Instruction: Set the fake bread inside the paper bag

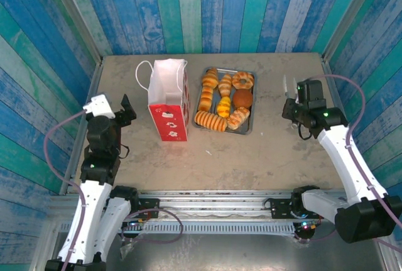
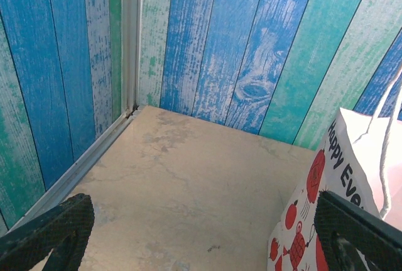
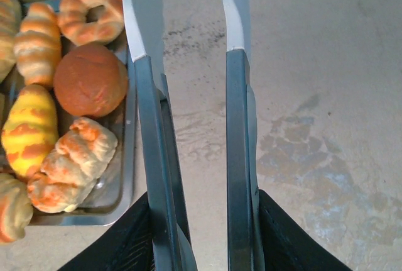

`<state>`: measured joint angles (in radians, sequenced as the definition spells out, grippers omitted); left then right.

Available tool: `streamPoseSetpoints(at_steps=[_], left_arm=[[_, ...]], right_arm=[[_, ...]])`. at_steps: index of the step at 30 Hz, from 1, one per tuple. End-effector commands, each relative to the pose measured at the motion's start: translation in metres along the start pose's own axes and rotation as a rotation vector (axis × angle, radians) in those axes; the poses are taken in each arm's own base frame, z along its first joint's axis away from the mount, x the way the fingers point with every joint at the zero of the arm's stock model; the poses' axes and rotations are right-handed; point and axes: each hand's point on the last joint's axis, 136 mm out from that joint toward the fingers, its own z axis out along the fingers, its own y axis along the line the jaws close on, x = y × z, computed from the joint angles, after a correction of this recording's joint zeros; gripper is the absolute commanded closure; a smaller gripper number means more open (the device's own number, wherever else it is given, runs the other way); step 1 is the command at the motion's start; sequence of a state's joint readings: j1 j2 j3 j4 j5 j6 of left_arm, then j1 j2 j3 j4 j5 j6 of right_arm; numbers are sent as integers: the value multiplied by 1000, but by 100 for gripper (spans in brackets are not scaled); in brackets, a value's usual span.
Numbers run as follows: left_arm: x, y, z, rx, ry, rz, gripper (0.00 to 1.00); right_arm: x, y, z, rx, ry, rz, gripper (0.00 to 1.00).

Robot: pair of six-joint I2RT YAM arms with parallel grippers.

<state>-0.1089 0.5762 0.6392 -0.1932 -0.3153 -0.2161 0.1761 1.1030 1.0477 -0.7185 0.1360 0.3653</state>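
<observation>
Bread (image 1: 224, 101) all sits on the tray (image 1: 247, 126), right of the bag (image 1: 169, 100). Right fingers (image 3: 188, 38) hover beside the tray, slightly parted, holding tongs; left fingers (image 2: 201, 233) wide, empty. Risk: the light bag tips if nudged.

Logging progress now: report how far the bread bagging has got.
Done: nothing visible; the fake bread all sits on the metal tray. In hand: tongs in the right gripper; left gripper is open and empty. Left: every piece must go into the paper bag.
</observation>
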Motion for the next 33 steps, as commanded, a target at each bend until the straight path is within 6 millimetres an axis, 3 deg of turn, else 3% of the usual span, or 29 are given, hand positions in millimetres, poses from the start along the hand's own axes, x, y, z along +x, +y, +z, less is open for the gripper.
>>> streamPoseSetpoints(at_steps=[1,4,7,12,16,22,25,33], left_arm=[[-29,-2,-1,-9,-53,-39,6],[-67,-7,-3,-15,-89,-71,6],[-99,-26,1,47,-90,-59,6],[-121,-70,26,195,46,3,6],[-110,-99,55,351,224,52,6],[-77,-114,91,491,388,22,5],[-65,-116,99,538,432,-2,0],[-39,-119,102,595,505,-8,24]], right_arm=[[-7,17,-9,-65,18,-90,60],[-9,23,-14,-71,46,-141,60],[-8,31,-14,-95,73,-166,60],[-4,49,-10,-160,119,-179,60],[2,60,-8,-186,164,-209,60],[8,65,-7,-188,203,-232,60],[6,66,-8,-187,197,-228,60],[1,69,-8,-182,186,-224,61]])
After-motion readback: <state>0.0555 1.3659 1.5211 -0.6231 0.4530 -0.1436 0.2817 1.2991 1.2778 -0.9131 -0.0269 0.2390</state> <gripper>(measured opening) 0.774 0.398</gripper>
